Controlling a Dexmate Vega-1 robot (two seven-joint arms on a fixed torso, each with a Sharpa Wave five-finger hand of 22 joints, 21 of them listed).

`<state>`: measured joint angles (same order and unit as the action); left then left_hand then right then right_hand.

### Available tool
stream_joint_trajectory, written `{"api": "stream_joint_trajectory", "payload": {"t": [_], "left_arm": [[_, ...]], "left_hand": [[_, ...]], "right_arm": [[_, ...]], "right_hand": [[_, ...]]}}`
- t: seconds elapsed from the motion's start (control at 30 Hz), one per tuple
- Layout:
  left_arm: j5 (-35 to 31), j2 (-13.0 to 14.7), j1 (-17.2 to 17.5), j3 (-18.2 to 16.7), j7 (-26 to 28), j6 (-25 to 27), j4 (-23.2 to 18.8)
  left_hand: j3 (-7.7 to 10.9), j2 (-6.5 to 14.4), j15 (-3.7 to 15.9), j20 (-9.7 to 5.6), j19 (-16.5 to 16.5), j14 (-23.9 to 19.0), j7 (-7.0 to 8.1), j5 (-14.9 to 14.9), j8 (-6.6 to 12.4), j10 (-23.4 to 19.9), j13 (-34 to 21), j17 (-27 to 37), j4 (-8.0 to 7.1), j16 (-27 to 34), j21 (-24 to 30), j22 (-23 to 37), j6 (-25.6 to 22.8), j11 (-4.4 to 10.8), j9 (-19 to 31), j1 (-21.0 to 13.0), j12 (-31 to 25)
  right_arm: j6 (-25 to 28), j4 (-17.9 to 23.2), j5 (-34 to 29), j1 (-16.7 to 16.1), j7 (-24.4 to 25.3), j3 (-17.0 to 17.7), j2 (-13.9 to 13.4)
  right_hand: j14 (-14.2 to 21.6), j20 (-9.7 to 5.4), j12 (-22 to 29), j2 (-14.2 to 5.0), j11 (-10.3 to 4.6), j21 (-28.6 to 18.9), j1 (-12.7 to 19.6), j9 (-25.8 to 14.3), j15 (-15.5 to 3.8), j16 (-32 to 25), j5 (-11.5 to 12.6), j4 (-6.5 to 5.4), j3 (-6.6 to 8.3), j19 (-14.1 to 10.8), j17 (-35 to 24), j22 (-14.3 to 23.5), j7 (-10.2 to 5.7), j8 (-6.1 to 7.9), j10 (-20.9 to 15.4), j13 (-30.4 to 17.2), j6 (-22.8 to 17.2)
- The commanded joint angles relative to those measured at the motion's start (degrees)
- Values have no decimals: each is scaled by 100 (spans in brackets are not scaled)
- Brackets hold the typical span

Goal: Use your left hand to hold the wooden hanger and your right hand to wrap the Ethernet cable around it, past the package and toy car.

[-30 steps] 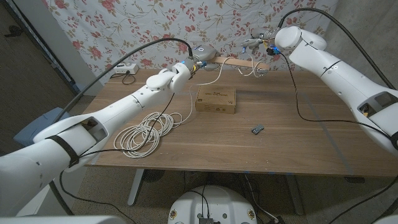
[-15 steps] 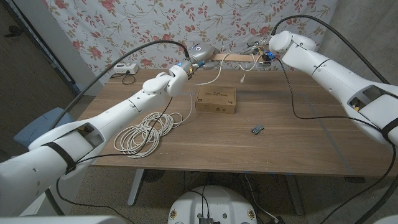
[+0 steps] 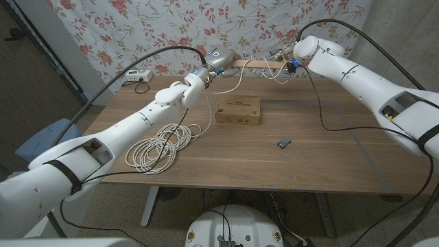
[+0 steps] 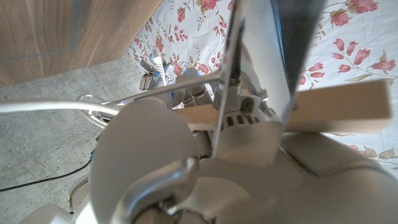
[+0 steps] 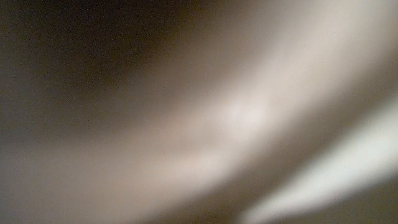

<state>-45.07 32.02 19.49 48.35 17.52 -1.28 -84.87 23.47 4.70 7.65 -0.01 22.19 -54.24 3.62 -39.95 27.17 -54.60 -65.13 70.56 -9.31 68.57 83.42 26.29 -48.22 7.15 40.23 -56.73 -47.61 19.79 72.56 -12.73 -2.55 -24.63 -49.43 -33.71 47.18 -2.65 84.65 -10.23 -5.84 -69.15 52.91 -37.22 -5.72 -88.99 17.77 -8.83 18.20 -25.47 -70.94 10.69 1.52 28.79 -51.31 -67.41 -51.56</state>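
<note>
Floral curtain behind a wooden table [image 3: 309,165]; both my arms are raised over its far edge.

My left hand [image 3: 218,60] grips one end of the wooden hanger [image 3: 254,63], holding it level in the air above the far edge. The left wrist view confirms fingers closed around the wood, with the hanger's metal hook [image 4: 155,186] close to the lens.

My right hand [image 3: 285,56] is at the hanger's other end. A white run of Ethernet cable [image 3: 236,84] hangs from the hanger and drops toward the left half of the tabletop, where the rest lies as a loose coil [image 3: 161,144] near the front-left area. Whether the right fingers are pinching the cable I cannot tell: the hand is small and crowded in the head view, and the right wrist view is a blur.

The cardboard package [image 3: 239,110] sits below the hanger, toward the far edge at the middle. The toy car [image 3: 284,143] lies nearer the front edge, right of the package, well apart from it.

Judgement: wrapping is in hand, early on, since most of the cable is on the table. Next move calls for carrying the cable over and around the wood while the left hand keeps the hanger steady, feeding slack from the coil without dragging it across the package.
</note>
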Motion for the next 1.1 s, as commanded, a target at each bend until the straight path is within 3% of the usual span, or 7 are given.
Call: {"api": "stream_joint_trajectory", "payload": {"t": [0.03, 0.17, 0.27, 0.43, 0.7, 0.87, 1.1], "left_arm": [[8, 19, 40, -54, 60, -65, 16], [9, 25, 41, -53, 19, -64, 11], [16, 30, 49, -59, -13, -51, 1], [22, 42, 65, -73, -83, 1, -39], [81, 73, 79, -89, -411, 146, -153], [121, 95, 90, -106, -593, 225, -228], [151, 127, 91, -108, -891, 366, -321]], "left_hand": [[40, 86, 63, -16, 1, 28, 162, -8, 30, 10, 7, -3, -17, 31, -2, 5, -151, 11, 14, -3, 22], [41, 86, 60, -13, 8, 24, 152, -7, 32, 21, -36, -4, -18, 43, -2, 5, -156, 10, 12, -1, -2], [41, 85, 75, -22, 7, 35, 155, -7, 35, 21, -22, -4, -20, 50, -6, 5, -159, 22, 10, 3, 4], [42, 86, 80, -21, 6, 33, 142, -5, 32, 15, -27, -5, -13, 66, 1, 13, -150, 10, 6, -1, -6], [38, 90, 63, -17, 4, 42, 140, 3, 21, 18, -9, -6, -5, 86, 4, 3, -148, 18, -19, -6, 0], [33, 91, 76, -7, 9, 52, 132, 10, 21, 16, -2, -6, -3, 93, 2, -17, -155, 23, -25, -9, 0], [24, 92, 85, -4, 8, 63, 130, 21, 28, 16, -5, -8, -1, 104, 9, -29, -150, 12, -16, -12, -9]], "right_arm": [[-4, 120, 94, -96, 188, 70, -53], [-45, 195, 150, -161, 282, 140, -85], [-97, 258, 190, -215, 362, 198, -117], [-170, 374, 267, -312, 472, 297, -171], [-458, 448, 516, -491, 639, 512, -221], [-950, 430, 771, -703, 922, 756, -248], [-1577, 432, 954, -974, 1406, 1035, -263]], "right_hand": [[-164, -371, -399, -7, 63, -16, -52, 107, -610, 51, -54, -14, 67, 99, -3, -7, -25, -61, 56, 479, 77], [-609, -263, -1566, -23, 296, 40, -248, 420, -578, 263, -174, -33, 129, 292, 52, -23, -79, -276, 104, 2008, 347], [-806, -218, -1782, -25, 281, 91, -329, 509, -573, 413, -214, -45, 154, 416, 87, -29, -123, -388, 250, 2251, 530], [-873, -121, -2822, 29, 302, 359, -908, 912, -405, 3112, -375, -59, 234, 805, 2694, -43, -225, -954, 1104, 3445, 1345], [-1944, -13, -4284, 100, 398, 685, -1558, 1535, -302, 5027, -399, -43, 176, 1189, 3970, -61, -708, -1863, 2840, 4518, 2910], [-2959, 28, -5294, 153, 393, 1086, -2202, 2090, -25, 5753, -419, -71, -41, 1731, 4383, -81, -1130, -1859, 3846, 4979, 4029], [-3955, 368, -5940, 737, 509, 1571, -2884, 2425, 293, 6311, -401, -10, -635, 2118, 4646, -104, -938, -1783, 4510, 5266, 4260]]}}
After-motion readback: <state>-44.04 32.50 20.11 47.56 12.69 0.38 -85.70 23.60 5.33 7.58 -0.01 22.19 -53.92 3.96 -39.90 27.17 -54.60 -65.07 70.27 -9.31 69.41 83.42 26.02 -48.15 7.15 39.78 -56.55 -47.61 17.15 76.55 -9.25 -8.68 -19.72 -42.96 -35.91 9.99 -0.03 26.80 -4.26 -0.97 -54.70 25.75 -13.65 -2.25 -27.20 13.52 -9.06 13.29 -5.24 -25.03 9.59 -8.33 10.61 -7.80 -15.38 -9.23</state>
